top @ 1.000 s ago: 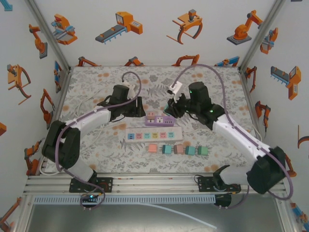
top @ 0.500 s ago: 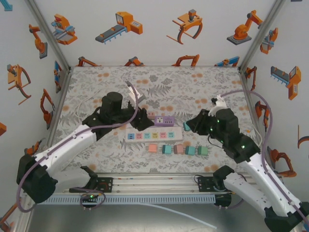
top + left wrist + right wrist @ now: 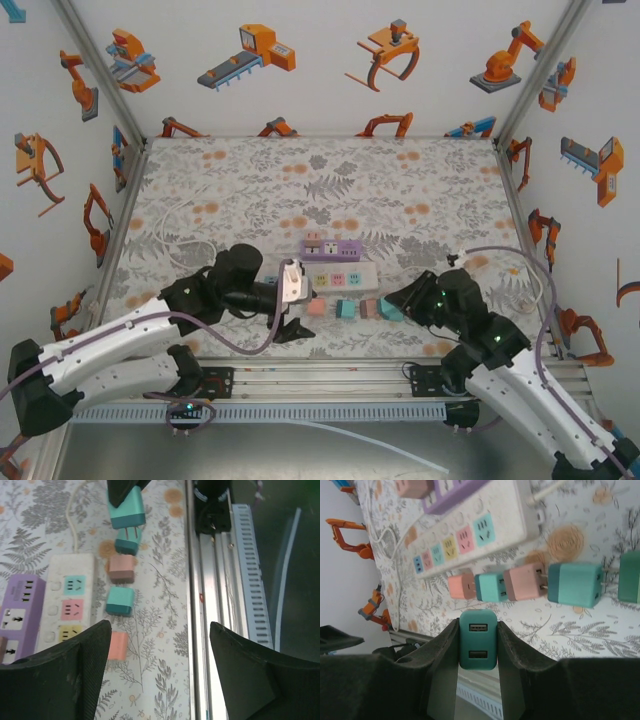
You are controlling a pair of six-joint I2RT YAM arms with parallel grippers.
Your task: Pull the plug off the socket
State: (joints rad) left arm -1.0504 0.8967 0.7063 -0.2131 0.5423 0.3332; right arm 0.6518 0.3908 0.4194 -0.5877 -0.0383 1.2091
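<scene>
Clearly, right fingers (image 3: 440,665) clamp a teal plug (image 3: 478,640), its prongs hidden; left fingers (image 3: 75,675) spread wide, bases cut off.

No readable text, labels or numbers appear anywhere.

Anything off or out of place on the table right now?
Nothing damaged or spilled. A row of loose plugs lies on its sides in front of the white strip, whose sockets are empty. The right gripper is shut on a teal plug. One seated plug sits on the purple strip.
</scene>
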